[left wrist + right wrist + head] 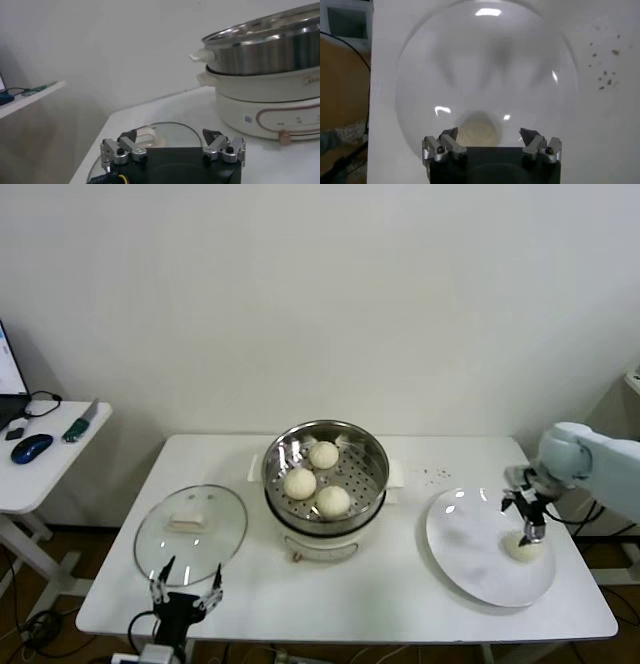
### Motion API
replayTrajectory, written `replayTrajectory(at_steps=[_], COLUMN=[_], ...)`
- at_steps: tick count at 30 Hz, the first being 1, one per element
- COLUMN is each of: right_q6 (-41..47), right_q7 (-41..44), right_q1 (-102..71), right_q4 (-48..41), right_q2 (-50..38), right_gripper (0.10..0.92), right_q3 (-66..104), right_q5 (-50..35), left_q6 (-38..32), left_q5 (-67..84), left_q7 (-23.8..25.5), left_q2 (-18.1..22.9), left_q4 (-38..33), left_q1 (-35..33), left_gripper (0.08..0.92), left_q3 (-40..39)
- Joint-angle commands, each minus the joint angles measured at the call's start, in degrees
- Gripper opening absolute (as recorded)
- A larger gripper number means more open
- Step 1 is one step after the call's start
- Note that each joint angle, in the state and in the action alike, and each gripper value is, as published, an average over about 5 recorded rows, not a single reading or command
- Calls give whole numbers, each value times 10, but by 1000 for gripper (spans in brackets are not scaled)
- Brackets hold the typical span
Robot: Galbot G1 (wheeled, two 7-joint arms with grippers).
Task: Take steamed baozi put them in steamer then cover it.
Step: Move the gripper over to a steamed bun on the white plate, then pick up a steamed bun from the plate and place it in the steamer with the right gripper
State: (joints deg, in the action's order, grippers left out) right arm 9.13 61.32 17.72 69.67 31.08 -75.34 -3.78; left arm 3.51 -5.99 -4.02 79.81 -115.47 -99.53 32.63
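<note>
The steel steamer stands mid-table on its white base with three cream baozi on its perforated tray. A fourth baozi lies on the flat white plate at the right. My right gripper hangs open just above that baozi; the wrist view shows the bun between and below the spread fingers. My left gripper is open and empty at the table's front left edge, beside the clear glass lid. The steamer side shows in the left wrist view.
The glass lid lies flat on the table left of the steamer. A side table with a mouse and tools stands at far left. Small crumbs lie behind the plate. A wall is close behind the table.
</note>
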Motion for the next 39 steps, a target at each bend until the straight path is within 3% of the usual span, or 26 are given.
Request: replayTrajectory(at_steps=[1,20,25,31,39], right_q6=[-19,-40,-40,-32,4], right_q7=[4,11,13,12,-2], right_q1=[-129,-156,-143,-89,109], right_q4=[-60,-107,-107,-88,-71], right_q2=[-9,33,34,26,74], right_gripper=[823,817,743,706,704], right_q3=[118,160,153,111,-36], right_q5=[77,103,89,46,-102], left_q6=[3,0,0,-2,-5], left_q5=[-17,-30,-31,-31,-32], left_q7=[1,0,-2,-1,0], left_q2=[2,7,5,5,5], left_q4=[2,4,0,-2,-12], left_q1=[2,-1,-5,-10,-16], left_gripper=[823,823,823,823,823], left_q3=[-3,-5,-4,-4,-10])
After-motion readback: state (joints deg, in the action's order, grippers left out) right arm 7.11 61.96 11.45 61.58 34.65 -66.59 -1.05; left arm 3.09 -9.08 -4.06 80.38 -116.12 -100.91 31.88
